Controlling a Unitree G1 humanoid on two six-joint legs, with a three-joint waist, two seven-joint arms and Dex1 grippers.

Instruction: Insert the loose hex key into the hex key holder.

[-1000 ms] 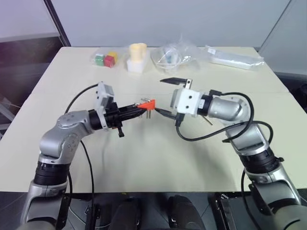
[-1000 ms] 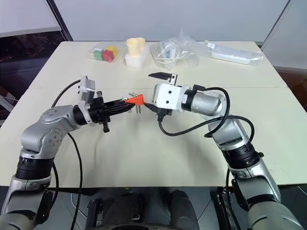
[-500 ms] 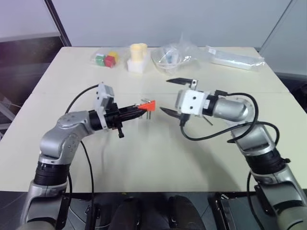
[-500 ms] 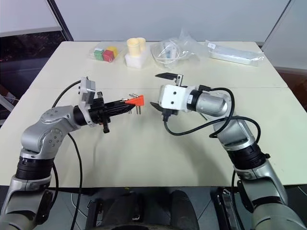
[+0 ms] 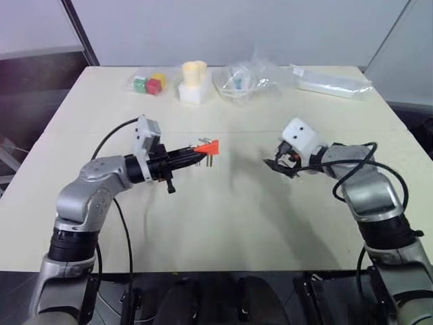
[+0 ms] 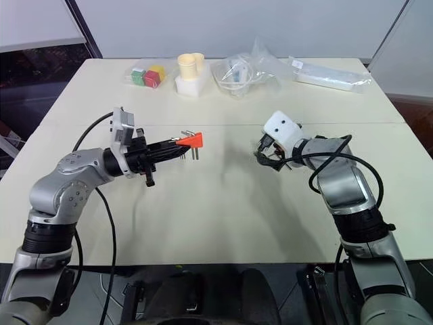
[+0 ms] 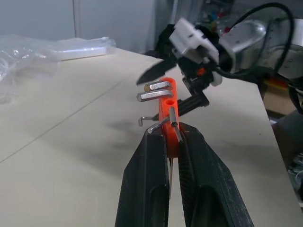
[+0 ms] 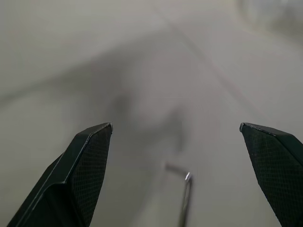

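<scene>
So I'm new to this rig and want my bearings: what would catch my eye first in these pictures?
Probably the hex key holder, a bright red-orange block pinched in the shut left gripper above the middle of the table. Next, the right gripper, wide open, tilted down toward the table on the right, where the loose hex key lies between its fingers. At the far edge sit coloured cubes and plastic bags.

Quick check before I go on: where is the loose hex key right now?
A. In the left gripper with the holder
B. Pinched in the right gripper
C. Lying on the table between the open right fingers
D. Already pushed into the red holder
C: the right wrist view shows the loose hex key lying on the table, in the gap between the right gripper's wide-open fingers, untouched.
</scene>
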